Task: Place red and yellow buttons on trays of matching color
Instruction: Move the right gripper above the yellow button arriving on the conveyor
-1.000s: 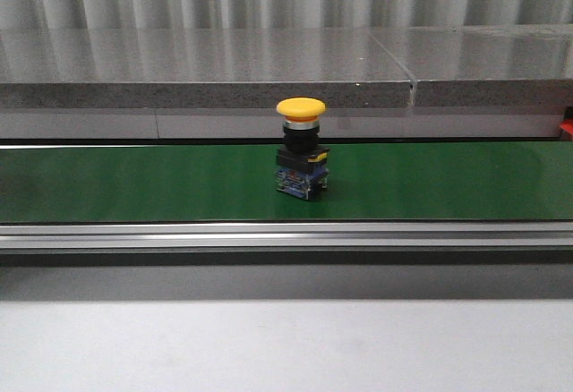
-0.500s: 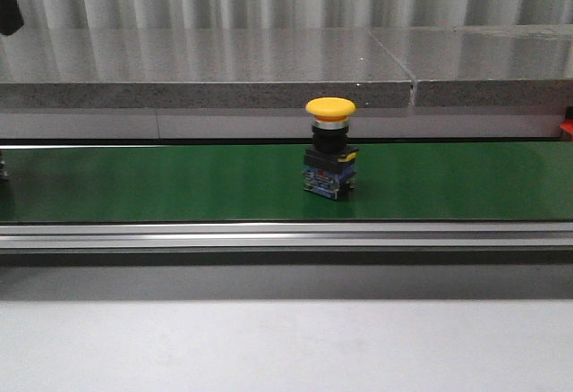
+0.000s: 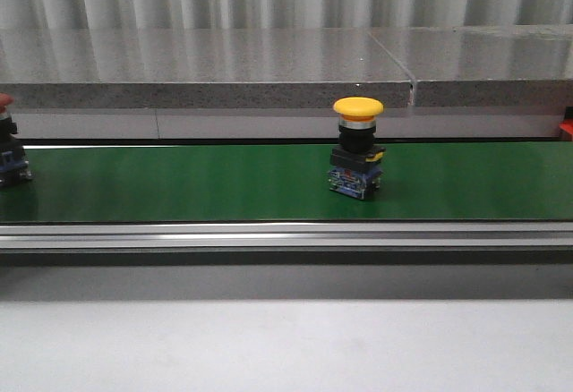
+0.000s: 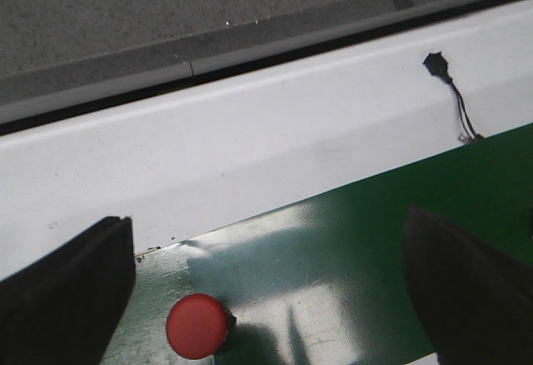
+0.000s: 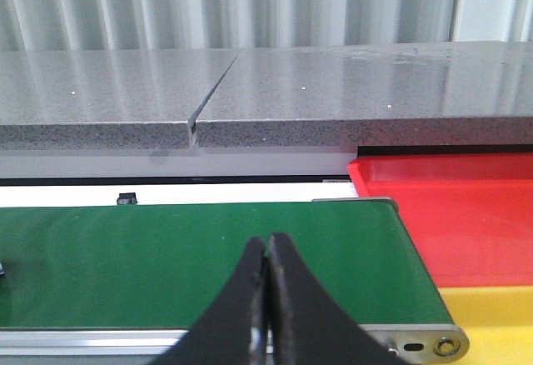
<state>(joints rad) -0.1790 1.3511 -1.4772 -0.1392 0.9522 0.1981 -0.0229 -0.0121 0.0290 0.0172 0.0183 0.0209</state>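
A yellow button (image 3: 357,106) on a black and blue base stands upright on the green belt (image 3: 197,182), right of centre. A red button (image 3: 5,101) shows at the belt's far left edge, half cut off. From above, the red button (image 4: 196,325) sits between my left gripper's (image 4: 271,294) wide-open fingers (image 4: 67,298), nearer one finger and touching neither. My right gripper (image 5: 268,252) is shut and empty, above the belt (image 5: 166,257) near its end. A red tray (image 5: 450,207) and a yellow tray (image 5: 495,315) lie past that end. Neither arm shows in the front view.
A grey stone ledge (image 3: 206,65) runs behind the belt, with corrugated wall behind it. An aluminium rail (image 3: 286,235) edges the belt's front. A white side panel (image 4: 250,148) with a small black cable (image 4: 450,90) borders the belt under the left wrist.
The yellow button has travelled rightward along the belt. The red button has entered the front view at the far left.
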